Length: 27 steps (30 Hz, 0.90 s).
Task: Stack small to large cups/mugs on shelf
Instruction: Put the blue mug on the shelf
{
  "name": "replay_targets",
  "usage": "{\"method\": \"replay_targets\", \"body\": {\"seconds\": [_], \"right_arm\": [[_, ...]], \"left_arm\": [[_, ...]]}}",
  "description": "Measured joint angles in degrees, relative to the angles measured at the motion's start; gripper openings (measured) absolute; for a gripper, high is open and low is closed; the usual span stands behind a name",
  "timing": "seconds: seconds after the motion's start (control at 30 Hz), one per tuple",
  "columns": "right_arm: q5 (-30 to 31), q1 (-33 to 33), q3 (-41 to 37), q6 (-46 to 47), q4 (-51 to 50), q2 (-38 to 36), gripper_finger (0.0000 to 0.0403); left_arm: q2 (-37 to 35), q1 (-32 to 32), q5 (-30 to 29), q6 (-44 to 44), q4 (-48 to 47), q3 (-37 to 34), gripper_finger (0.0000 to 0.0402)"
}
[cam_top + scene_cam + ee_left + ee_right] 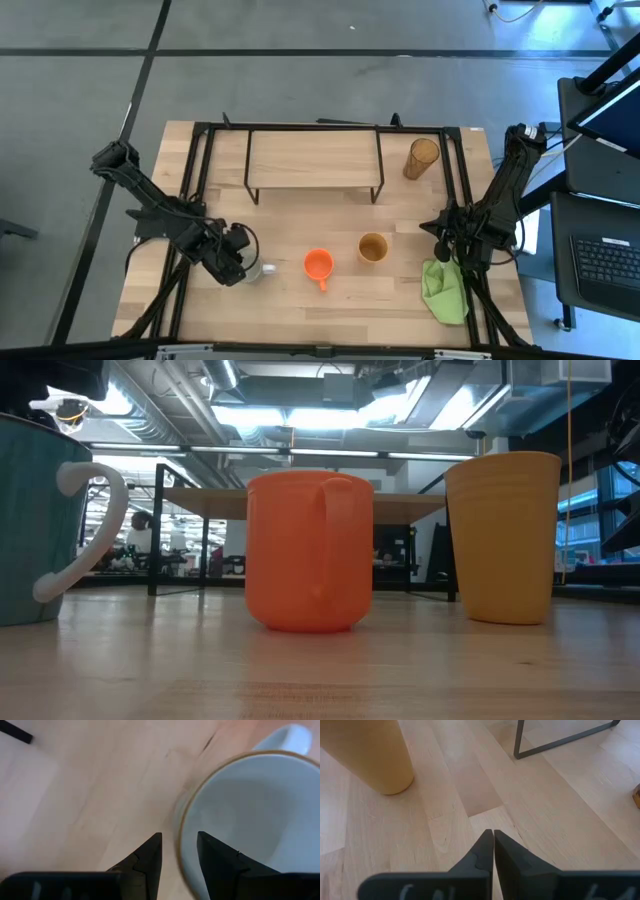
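Note:
The teal mug (250,815) stands on the table near the front left, its handle (90,530) showing in the low view. My left gripper (179,852) is open right above it, pointing down. One finger (152,855) is outside the mug's rim (181,827) and the other (217,862) is over its inside, with no touch showing. The orange mug (318,265) and the tan cup (373,247) stand to its right. The amber tumbler (421,158) stands right of the shelf (315,160). My right gripper (493,837) is shut over bare table at the right.
A green cloth (445,290) lies at the front right, below my right gripper (443,245). The shelf's black wire legs (560,742) stand on the tabletop at the back. Bare wood lies between the cups and the shelf.

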Motion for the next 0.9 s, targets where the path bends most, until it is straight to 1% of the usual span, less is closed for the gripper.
{"method": "replay_targets", "body": {"seconds": [0.1,0.2,0.3,0.4,0.47,0.57,0.6,0.73,0.9], "right_arm": [[0.0,0.0,0.0,0.0,0.0,0.0,0.0016],[0.0,0.0,0.0,0.0,0.0,0.0,0.0016],[0.0,0.0,0.0,0.0,0.0,0.0,0.0016],[0.0,0.0,0.0,0.0,0.0,0.0,0.0016],[0.0,0.0,0.0,0.0,0.0,0.0,0.0016],[0.0,0.0,0.0,0.0,0.0,0.0,0.0016],[0.0,0.0,0.0,0.0,0.0,0.0,0.0016],[0.0,0.0,0.0,0.0,0.0,0.0,0.0016],[0.0,0.0,0.0,0.0,0.0,0.0,0.0016]], "left_arm": [[0.0,0.0,-0.2,-0.4,0.5,-1.5,0.0118],[0.0,0.0,0.8,-1.9,0.9,-2.5,0.0117],[0.0,0.0,0.8,-3.8,1.4,-2.6,0.0108],[0.0,0.7,0.8,-6.2,1.4,-2.6,0.0084],[0.0,1.1,0.9,-7.5,1.5,-2.6,0.0062],[0.0,1.3,1.0,-7.1,3.4,-2.7,0.0024],[0.0,1.3,0.9,-6.4,4.5,-2.7,0.0021],[0.0,1.3,0.7,-5.8,4.9,-2.6,0.0021],[0.0,1.3,0.9,-1.8,4.4,-2.0,0.0021]]}}
